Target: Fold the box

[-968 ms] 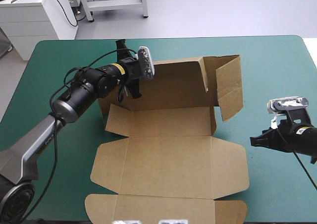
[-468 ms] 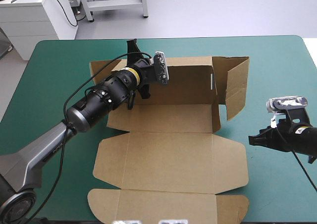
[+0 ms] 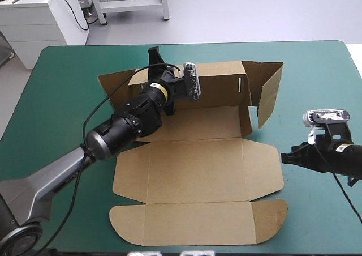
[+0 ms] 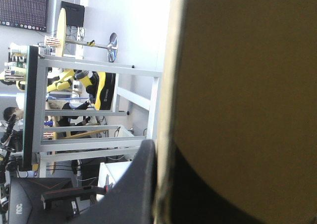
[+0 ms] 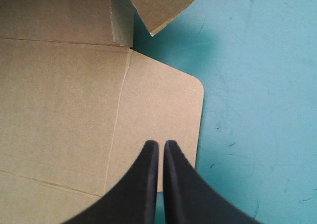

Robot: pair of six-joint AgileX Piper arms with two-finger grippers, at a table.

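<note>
The brown box (image 3: 198,171) lies open in the middle of the table, base and near flaps flat. Its back wall (image 3: 220,86) stands raised, and a side flap (image 3: 268,92) angles up at the right end. My left gripper (image 3: 172,86) is at the left part of that back wall and is shut on it. In the left wrist view the board (image 4: 247,85) fills one side, with a black finger (image 4: 133,194) on each side of it. My right gripper (image 3: 285,157) is shut and holds nothing. It hovers at the rim of the box's right flap (image 5: 153,115), its tips (image 5: 158,145) over the board.
A loose left flap (image 3: 113,80) sticks out behind my left arm. The teal-green cover (image 3: 322,80) shows to the right of the box and along the far edge. The box's nearest flap (image 3: 198,225) reaches almost to the table's near edge.
My left arm has swung right and farther over the table with the back wall, which now stands more upright. The whole box has shifted slightly. The right arm has stayed still.
</note>
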